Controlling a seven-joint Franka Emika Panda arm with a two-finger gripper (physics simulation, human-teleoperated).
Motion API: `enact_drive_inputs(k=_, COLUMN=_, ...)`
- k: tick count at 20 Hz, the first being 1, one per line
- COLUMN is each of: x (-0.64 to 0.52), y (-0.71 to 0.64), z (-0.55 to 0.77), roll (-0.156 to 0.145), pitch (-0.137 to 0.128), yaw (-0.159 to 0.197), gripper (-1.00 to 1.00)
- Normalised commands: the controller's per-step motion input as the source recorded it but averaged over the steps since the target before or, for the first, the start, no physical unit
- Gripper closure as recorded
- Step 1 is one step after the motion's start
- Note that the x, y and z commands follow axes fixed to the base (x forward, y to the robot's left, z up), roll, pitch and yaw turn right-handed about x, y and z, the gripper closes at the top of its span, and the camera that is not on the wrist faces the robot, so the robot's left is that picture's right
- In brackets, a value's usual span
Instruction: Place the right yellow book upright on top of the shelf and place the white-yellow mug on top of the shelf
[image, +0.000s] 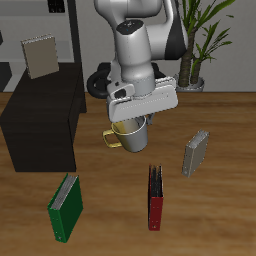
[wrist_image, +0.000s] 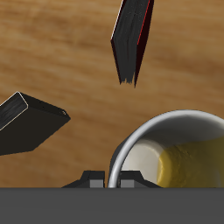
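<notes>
We see our hand (image: 128, 122) directly over the large whitish-grey mug with the yellow inside and yellow handle (image: 127, 134), which hangs tilted from our fingers above the wooden bench (image: 215, 215). In the wrist view the mug's rim (wrist_image: 131, 150) lies right at the fingertips, one finger seemingly each side of the wall, pinching it. The low black-brown cabinet shelf (image: 45, 125) stands beside the mug, on the side its handle points to, so we judge the coming carry runs that way. A thin tan-grey hardback (image: 40, 55) already stands upright on the shelf top.
</notes>
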Motion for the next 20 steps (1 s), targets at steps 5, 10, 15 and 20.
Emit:
enact_drive_inputs(k=5, x=-0.35, y=-0.26, z=0.58, roll=-0.016, pitch=-0.072, yaw=-0.032, gripper=1.00)
enact_drive_inputs(k=10, x=-0.26, y=-0.25, z=0.54, roll=-0.054, pitch=-0.073, yaw=-0.043, gripper=1.00)
enact_drive_inputs(k=15, x=-0.17, y=-0.21, z=0.45, roll=-0.026, pitch=-0.038, yaw=-0.072, gripper=1.00)
enact_drive_inputs(k=20, x=-0.19, y=-0.50, z=0.65, roll=-0.068, pitch=-0.053, yaw=-0.126, gripper=1.00)
